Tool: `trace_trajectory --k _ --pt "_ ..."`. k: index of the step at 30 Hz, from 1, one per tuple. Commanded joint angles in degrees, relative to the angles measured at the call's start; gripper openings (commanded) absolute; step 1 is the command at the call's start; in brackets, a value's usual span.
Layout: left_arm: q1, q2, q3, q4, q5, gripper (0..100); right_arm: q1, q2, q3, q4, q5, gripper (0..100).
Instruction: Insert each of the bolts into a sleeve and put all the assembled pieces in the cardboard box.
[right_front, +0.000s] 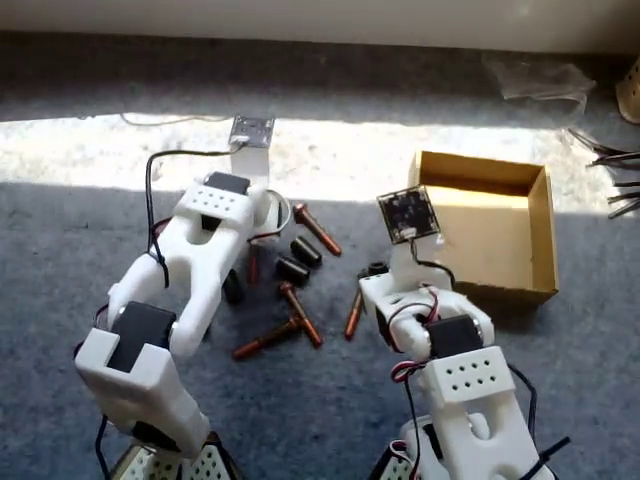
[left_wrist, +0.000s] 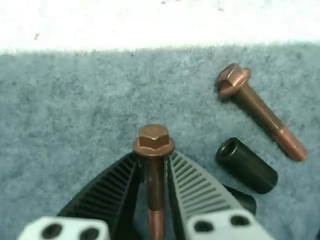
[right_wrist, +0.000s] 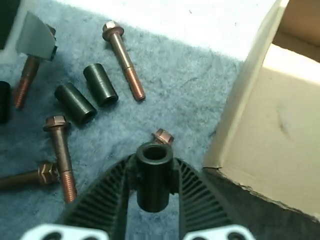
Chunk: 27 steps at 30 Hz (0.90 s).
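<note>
My left gripper (left_wrist: 154, 160) is shut on the shank of a copper bolt (left_wrist: 153, 142), its hex head sticking out past the fingertips just above the grey carpet. My right gripper (right_wrist: 154, 164) is shut on a black sleeve (right_wrist: 153, 175), held with its bore facing outward, next to the cardboard box (right_wrist: 272, 115). In the high view the left arm (right_front: 205, 250) is left of the pile and the right arm (right_front: 425, 310) stands beside the box (right_front: 500, 235). A loose bolt (left_wrist: 260, 111) and a sleeve (left_wrist: 246, 165) lie close to the left gripper.
Between the arms lie loose bolts (right_front: 317, 228) (right_front: 300, 313) (right_front: 265, 340) (right_front: 353, 313) and black sleeves (right_front: 305, 250) (right_front: 292, 270). One bolt head (right_wrist: 162, 136) sits just beyond the held sleeve. Cables (right_front: 610, 180) and a plastic bag (right_front: 535, 75) lie at the far right.
</note>
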Motion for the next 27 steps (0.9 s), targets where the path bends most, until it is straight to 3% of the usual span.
trace_trajectory --k 1,10,16,24,27 --pt "1.7 -1.0 -6.5 0.0 -3.7 3 0.6 -1.1 2.2 -8.0 0.0 0.4" --pt "1.8 -9.2 -15.9 16.6 -4.0 3 0.3 -0.7 4.4 -12.4 0.0 0.4" --pt "1.8 -21.4 -14.7 19.3 -4.0 3 -0.5 -0.7 4.4 -12.4 0.0 0.4" --pt "1.8 -38.5 -4.6 18.8 -4.0 3 -9.8 -0.7 4.5 -14.0 0.0 0.4" --pt "1.8 -44.3 0.1 18.7 -8.3 3 -10.3 -0.6 5.3 -18.2 0.0 0.4"
